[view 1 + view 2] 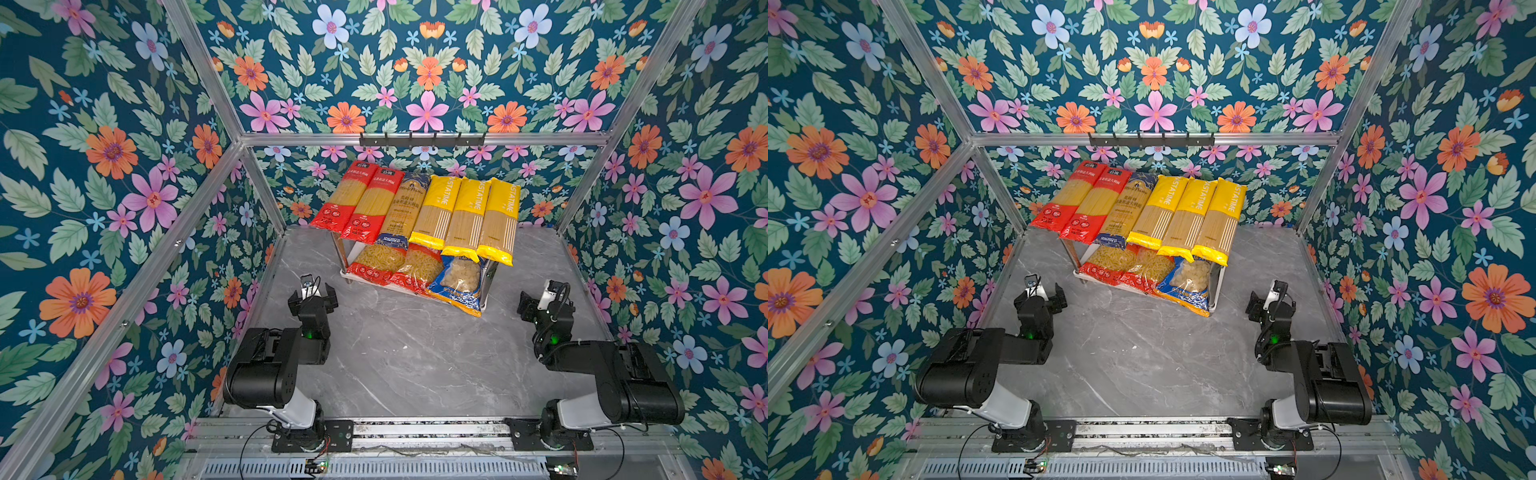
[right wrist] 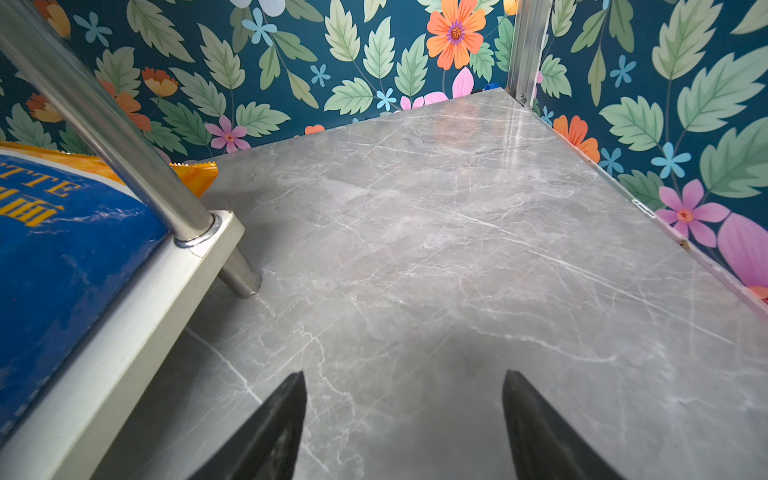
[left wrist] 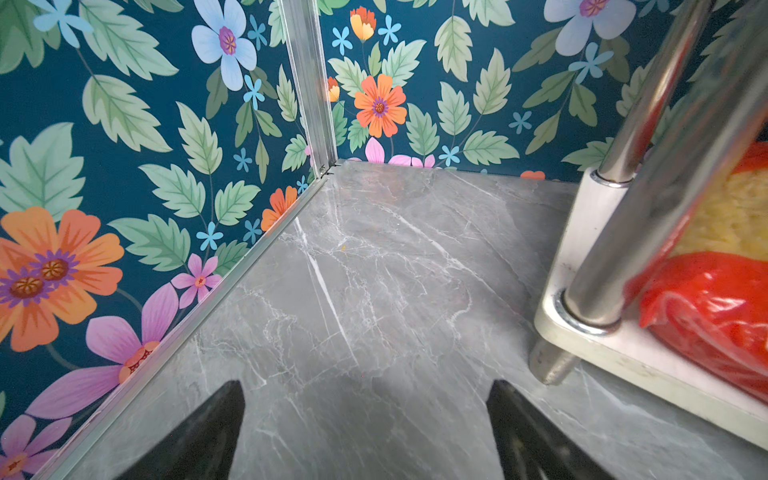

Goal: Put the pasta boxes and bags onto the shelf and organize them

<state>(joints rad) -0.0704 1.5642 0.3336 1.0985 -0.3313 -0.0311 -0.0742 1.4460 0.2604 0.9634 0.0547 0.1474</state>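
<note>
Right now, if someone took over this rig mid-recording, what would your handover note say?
Left gripper: open, empty, near the shelf's left front leg.
Right gripper: open, empty, near its right front leg.
Top tier: two red spaghetti packs, the navy-gold spaghetti pack and three yellow PASTATIME packs, side by side.
Bottom tier: two red macaroni bags and the blue-orange shells bag.
Done: all nine packs are on the shelf.
Left: probably only tidying, as the shells bag hangs over the front edge in both top views.
</note>
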